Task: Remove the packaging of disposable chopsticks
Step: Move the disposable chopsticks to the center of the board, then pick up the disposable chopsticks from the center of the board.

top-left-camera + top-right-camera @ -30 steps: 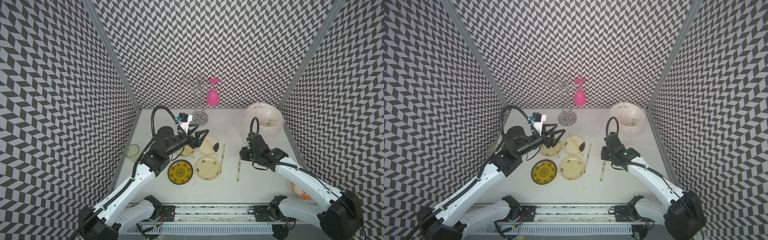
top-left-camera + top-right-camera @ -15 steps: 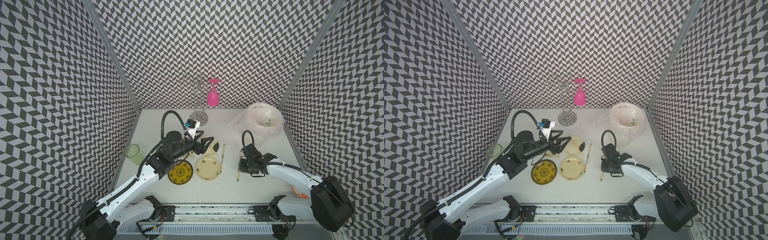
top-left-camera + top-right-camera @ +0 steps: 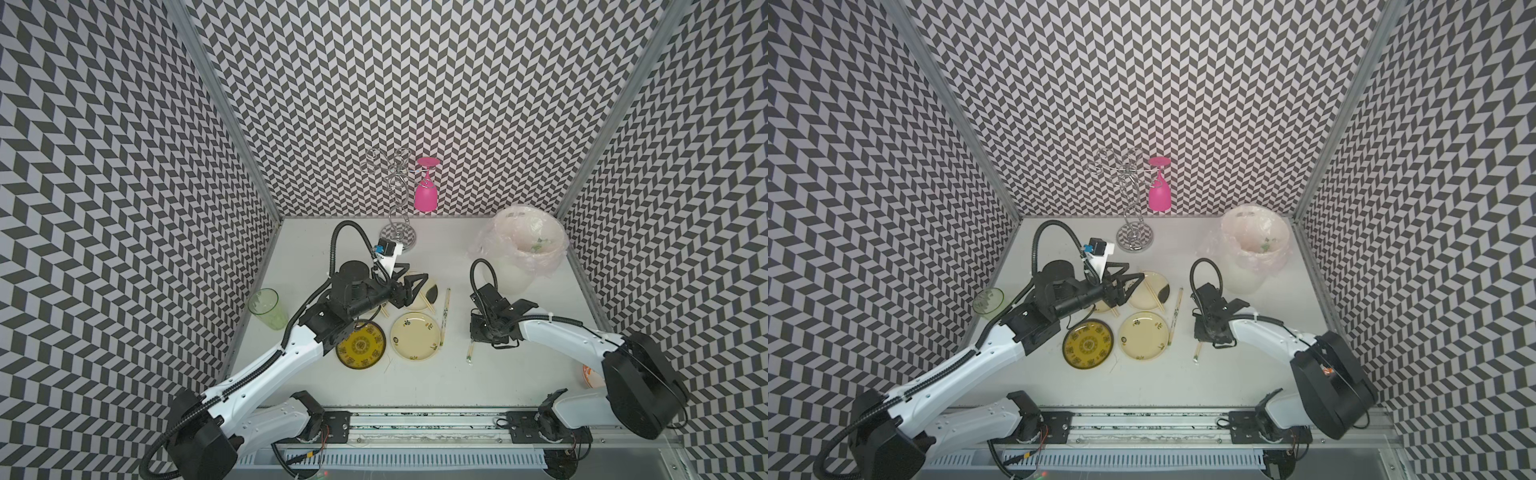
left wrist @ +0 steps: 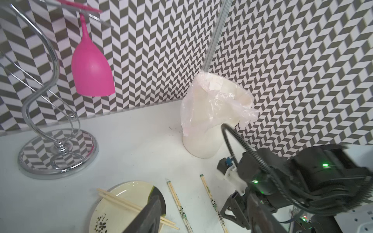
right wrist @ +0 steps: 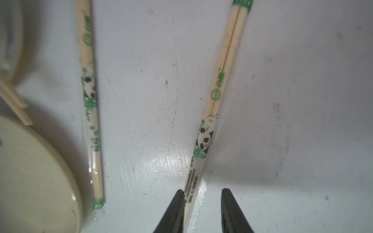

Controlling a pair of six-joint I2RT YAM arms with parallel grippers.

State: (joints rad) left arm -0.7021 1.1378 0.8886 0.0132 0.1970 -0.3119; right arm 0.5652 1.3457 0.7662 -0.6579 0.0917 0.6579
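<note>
The right claw (image 5: 201, 191) points down at the white surface (image 3: 415, 386) to the right of the plates. Its two black fingers (image 5: 173, 209) stand a narrow way apart and straddle a wrapped pair of chopsticks (image 5: 232, 40) partway along. One finger touches the clear sleeve (image 5: 217, 88), printed with green marks and a panda. The other stands just clear of it, so the pair lies on the surface and is not pinched. In both top views only the near end of this pair (image 3: 470, 353) shows past the claw. A second wrapped pair (image 3: 445, 318) lies to its left, just beside the right edge of the near cream plate (image 3: 415, 336), running near to far, with its sleeve on and nothing touching it. The left claw (image 3: 417, 271) is spread wide and holds nothing. It is over the left part of the far cream plate (image 3: 1138, 300), across which bare chopsticks (image 4: 121, 201) rest. A yellow plate with dark patterns (image 3: 361, 345) sits left of the near one. A green cup (image 3: 266, 309) stands at the left edge of the surface and a bin lined with a pink bag (image 3: 525, 245) at the far right. A pink glass (image 3: 426, 195) hangs upside down from a chrome rack (image 3: 397, 232) at the back.
</note>
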